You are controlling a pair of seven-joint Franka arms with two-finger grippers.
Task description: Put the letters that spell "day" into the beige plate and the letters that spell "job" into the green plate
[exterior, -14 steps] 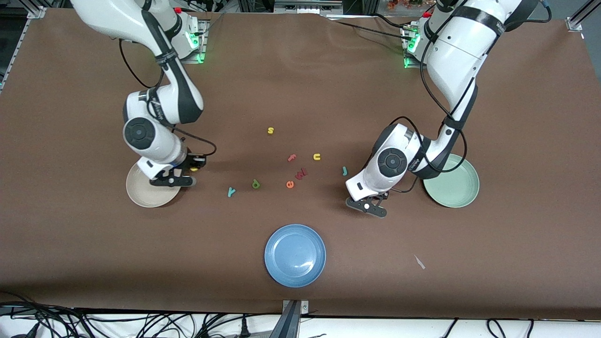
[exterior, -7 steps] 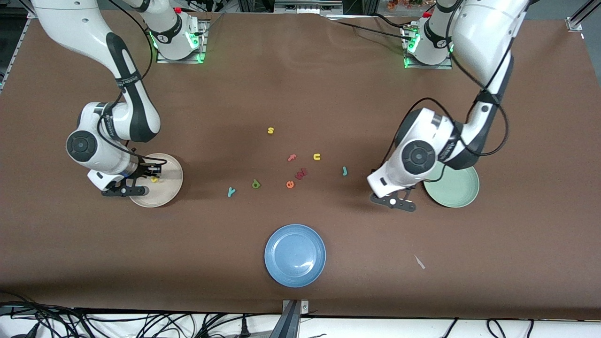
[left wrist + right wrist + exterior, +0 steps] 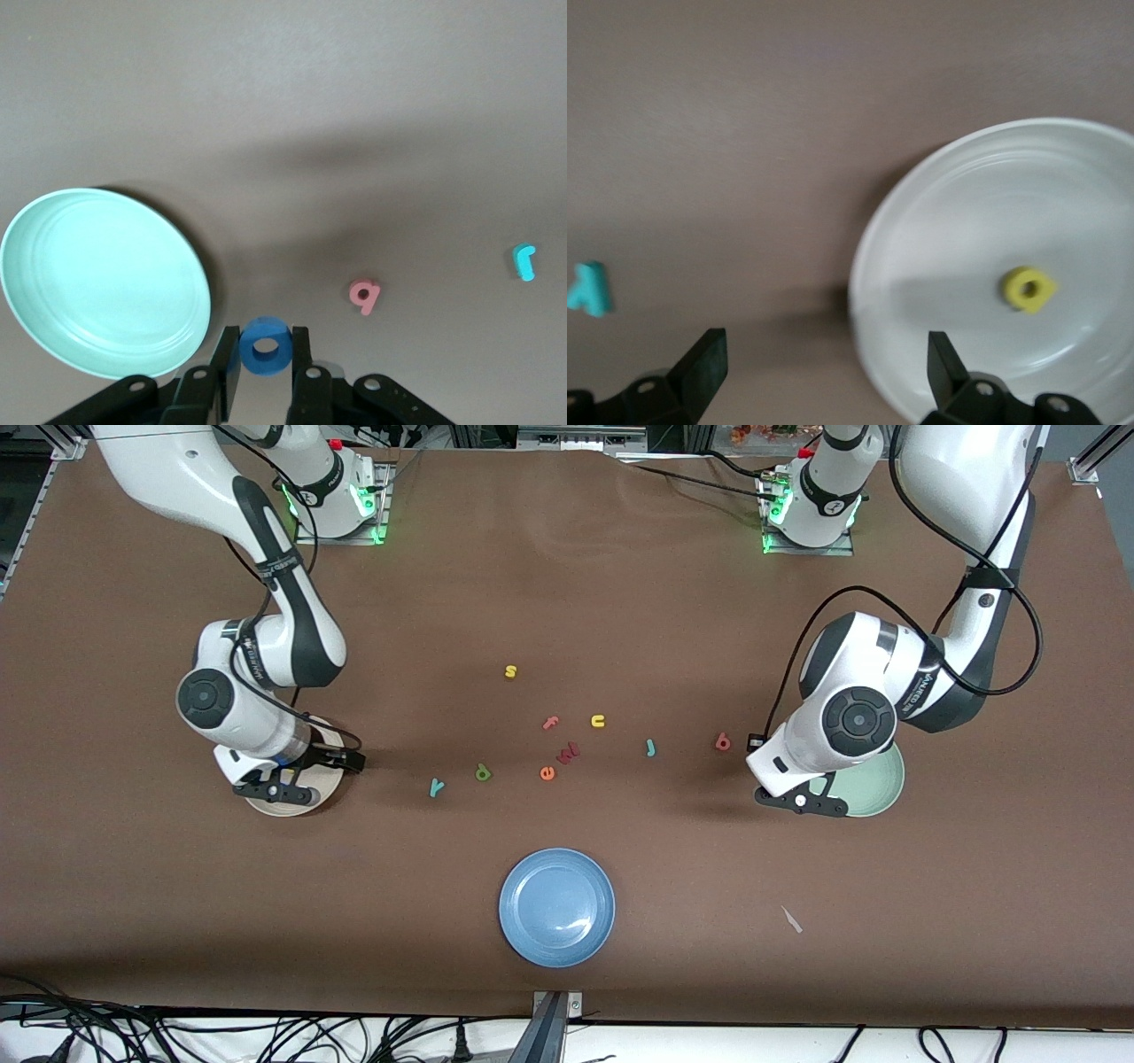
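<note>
My left gripper (image 3: 265,354) is shut on the blue ring o (image 3: 265,345) and hangs over the table beside the rim of the green plate (image 3: 102,283) (image 3: 875,786). In the front view it (image 3: 800,801) covers part of that plate. The salmon b (image 3: 723,741) (image 3: 364,295) and the light-blue j (image 3: 650,747) (image 3: 524,262) lie on the table toward the middle. My right gripper (image 3: 824,367) (image 3: 276,790) stands open over the edge of the beige plate (image 3: 966,230) (image 3: 310,802). A yellow letter (image 3: 1028,289) lies in that plate. The green d (image 3: 483,772) and teal y (image 3: 436,786) (image 3: 589,289) lie on the table.
A blue plate (image 3: 556,906) sits near the front camera. A yellow s (image 3: 510,671), pink f (image 3: 551,723), yellow u (image 3: 598,721), dark red w (image 3: 567,753) and orange e (image 3: 547,773) lie loose mid-table. A paper scrap (image 3: 791,919) lies toward the left arm's end.
My right gripper carried the yellow letter over the beige plate and opened; the letter now lies in the plate. My left gripper moved toward the green plate holding the blue o, uncovering the salmon b.
</note>
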